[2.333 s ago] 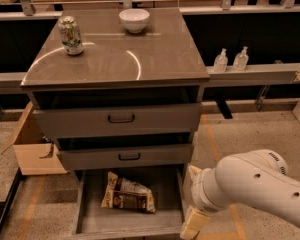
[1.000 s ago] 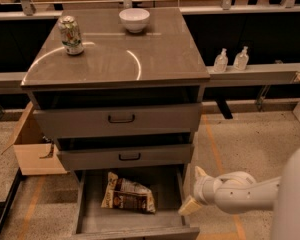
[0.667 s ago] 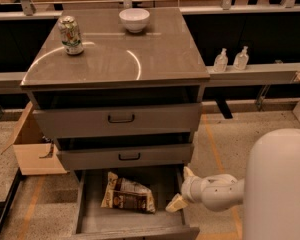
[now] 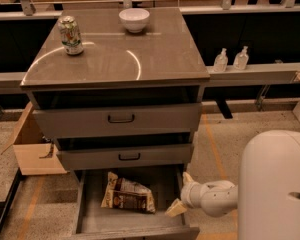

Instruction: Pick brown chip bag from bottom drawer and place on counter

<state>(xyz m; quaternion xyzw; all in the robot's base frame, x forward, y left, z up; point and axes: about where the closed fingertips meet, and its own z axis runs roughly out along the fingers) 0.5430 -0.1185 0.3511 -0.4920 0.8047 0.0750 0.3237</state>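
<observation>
The brown chip bag (image 4: 128,194) lies flat on the grey floor of the open bottom drawer (image 4: 92,216), left of centre. My gripper (image 4: 181,193) is at the drawer's right wall, just right of the bag and not touching it. It is open and empty, with cream fingertips (image 4: 175,208) spread apart. The counter (image 4: 120,59) tops the grey cabinet above.
A green-and-white can (image 4: 70,35) and a white bowl (image 4: 134,19) stand on the counter. Two shut drawer fronts (image 4: 121,119) hang over the open drawer. A cardboard box (image 4: 32,146) sits left of the cabinet. Two small bottles (image 4: 231,59) stand on a ledge at right.
My gripper has moved down and left from the drawer's front right corner to its right wall, closer to the bag. The bag has not moved.
</observation>
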